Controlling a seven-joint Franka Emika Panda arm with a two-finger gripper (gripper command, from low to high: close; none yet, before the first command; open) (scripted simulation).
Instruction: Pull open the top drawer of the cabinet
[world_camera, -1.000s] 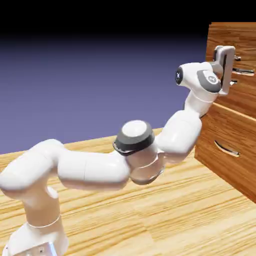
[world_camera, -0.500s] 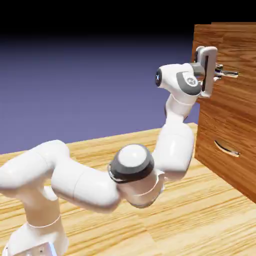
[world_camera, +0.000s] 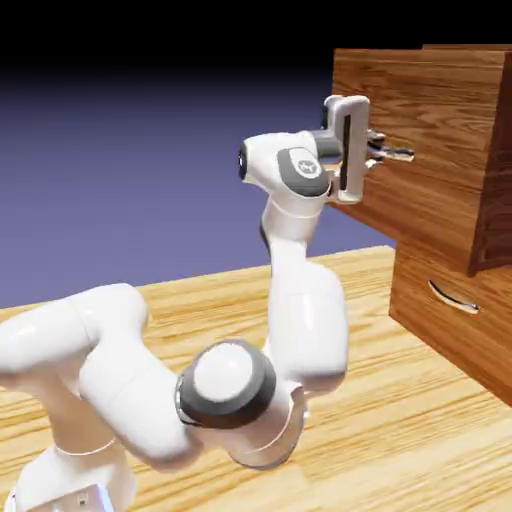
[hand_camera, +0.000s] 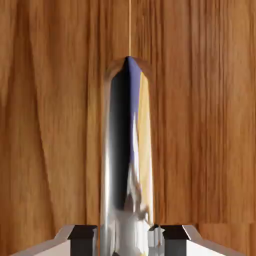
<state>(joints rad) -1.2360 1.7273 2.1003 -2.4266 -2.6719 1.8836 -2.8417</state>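
Silver bar handle (hand_camera: 125, 150) is clenched in the gripper (world_camera: 378, 152), and the top drawer (world_camera: 420, 140) juts well out from the cabinet (world_camera: 470, 330).

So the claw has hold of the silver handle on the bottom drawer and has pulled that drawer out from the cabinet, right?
Not quite: it is the top drawer, not the bottom one. The exterior view shows the claw shut on that drawer's silver handle, with it standing out from the cabinet. The bottom drawer sits closed.
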